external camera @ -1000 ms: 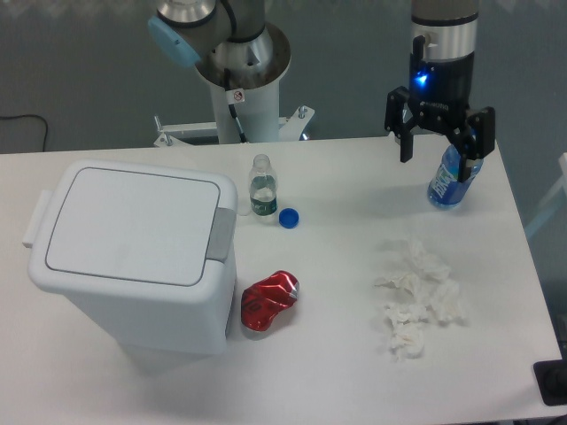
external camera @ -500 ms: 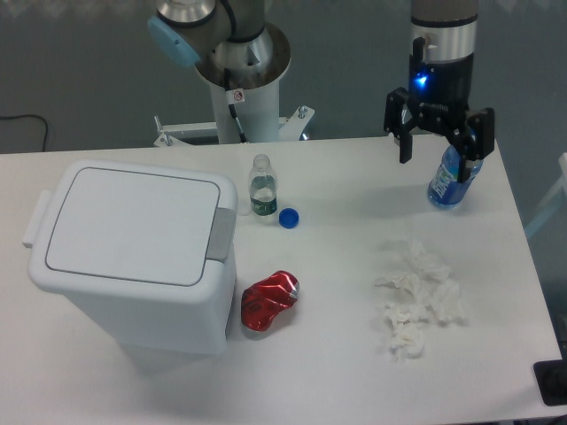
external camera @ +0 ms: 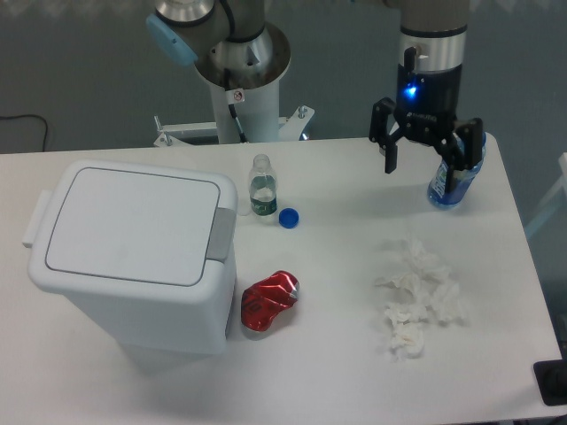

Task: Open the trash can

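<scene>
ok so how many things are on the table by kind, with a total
Bins: 1, the large white rectangular plastic trash can, lid shut
Bottles: 2, a small clear plastic bottle and a blue plastic bottle
Caps: 1, a loose blue bottle cap
Cans: 1, a crushed red metal can
Tissue: 1 pile of crumpled white paper
Total: 6

The pincer's [external camera: 424, 166] right finger is covering part of the blue bottle [external camera: 445, 186]. The arm above it is running off the top edge. The desk's [external camera: 496, 372] near edge is being cut off at the bottom.
</scene>
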